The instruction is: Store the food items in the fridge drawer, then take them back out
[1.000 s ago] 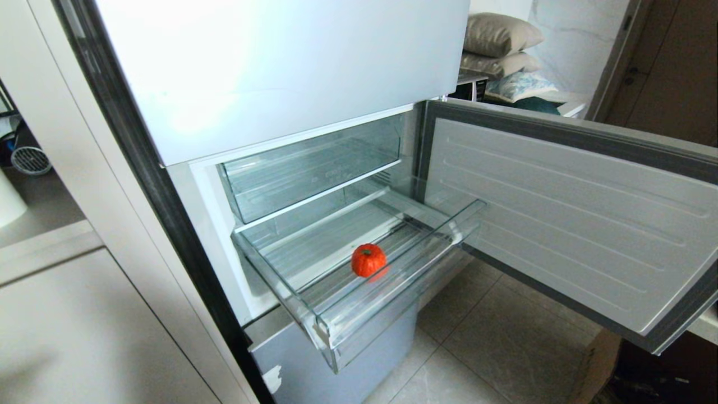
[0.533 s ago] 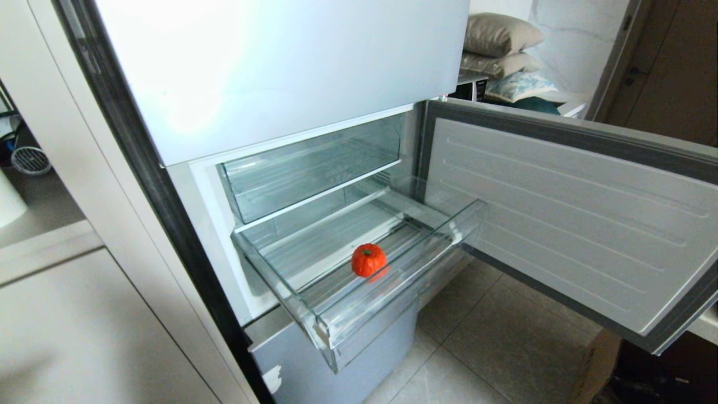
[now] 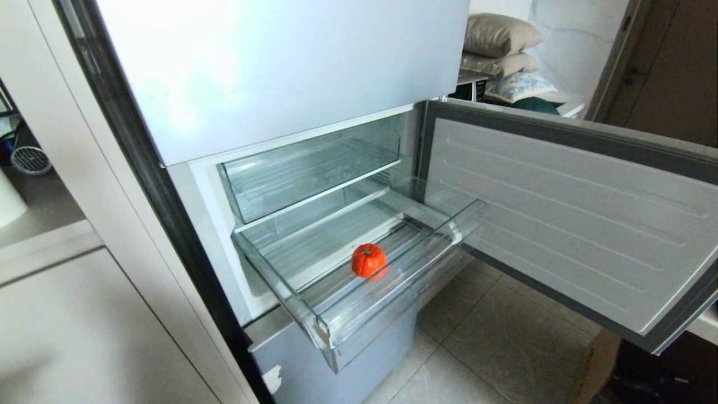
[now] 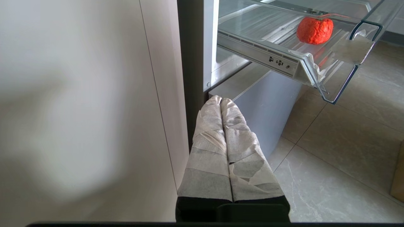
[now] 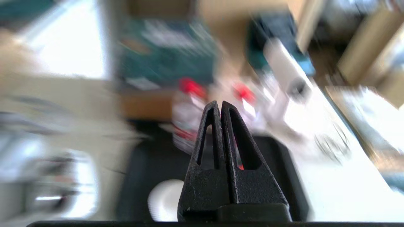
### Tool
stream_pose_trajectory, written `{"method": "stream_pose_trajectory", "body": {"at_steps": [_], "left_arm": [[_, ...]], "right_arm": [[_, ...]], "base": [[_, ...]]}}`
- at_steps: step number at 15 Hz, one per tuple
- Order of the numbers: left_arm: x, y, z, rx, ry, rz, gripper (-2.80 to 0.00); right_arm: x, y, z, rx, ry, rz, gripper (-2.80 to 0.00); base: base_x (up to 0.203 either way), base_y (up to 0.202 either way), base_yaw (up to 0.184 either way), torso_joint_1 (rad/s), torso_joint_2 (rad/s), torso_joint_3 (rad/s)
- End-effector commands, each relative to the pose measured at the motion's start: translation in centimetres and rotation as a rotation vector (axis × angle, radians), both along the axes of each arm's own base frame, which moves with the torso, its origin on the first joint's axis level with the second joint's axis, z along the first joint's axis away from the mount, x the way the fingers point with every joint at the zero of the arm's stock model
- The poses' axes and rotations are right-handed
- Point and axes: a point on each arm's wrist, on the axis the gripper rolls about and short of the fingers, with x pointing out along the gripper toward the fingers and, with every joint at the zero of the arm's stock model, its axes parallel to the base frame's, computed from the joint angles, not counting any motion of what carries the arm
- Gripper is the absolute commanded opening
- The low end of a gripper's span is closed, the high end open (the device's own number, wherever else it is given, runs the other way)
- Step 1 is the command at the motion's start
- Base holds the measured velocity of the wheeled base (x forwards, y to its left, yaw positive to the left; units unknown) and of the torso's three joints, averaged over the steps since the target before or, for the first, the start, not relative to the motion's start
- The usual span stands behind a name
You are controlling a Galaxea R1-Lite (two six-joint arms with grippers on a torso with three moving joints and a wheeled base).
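An orange-red ribbed pumpkin-like food item [image 3: 368, 260] with a dark green stem lies on the ribbed floor of the clear fridge drawer [image 3: 409, 269], which is pulled out of the fridge. Neither arm shows in the head view. In the left wrist view my left gripper [image 4: 221, 99] is shut and empty, its taped fingers [image 4: 208, 132] pressed together. It hangs low beside the fridge's corner, below and apart from the drawer [image 4: 252, 47] and the food item [image 4: 314, 30]. My right gripper [image 5: 220, 103] is shut with nothing between its fingers, over a blurred black tray [image 5: 148, 164].
The fridge door [image 3: 561, 224] stands wide open to the right over tiled floor [image 3: 493, 348]. A clear upper bin [image 3: 314, 168] sits above the drawer. A cabinet wall [image 4: 79, 110] is close by my left gripper. Blurred red-labelled water bottles [image 5: 189, 107] lie beyond my right gripper.
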Motion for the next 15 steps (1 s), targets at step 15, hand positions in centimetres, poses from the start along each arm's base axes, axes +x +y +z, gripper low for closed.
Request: {"method": "stream_pose_trajectory", "body": {"at_steps": [15], "left_arm": [[0.0,0.0,0.0,0.000,0.000,0.000,-2.80]], "right_arm": [[-2.4,25.4,-13.7,-0.054,0.260,0.694,-2.80]], "base": [[0.000,0.000,0.000,0.000,0.00,0.000]]}}
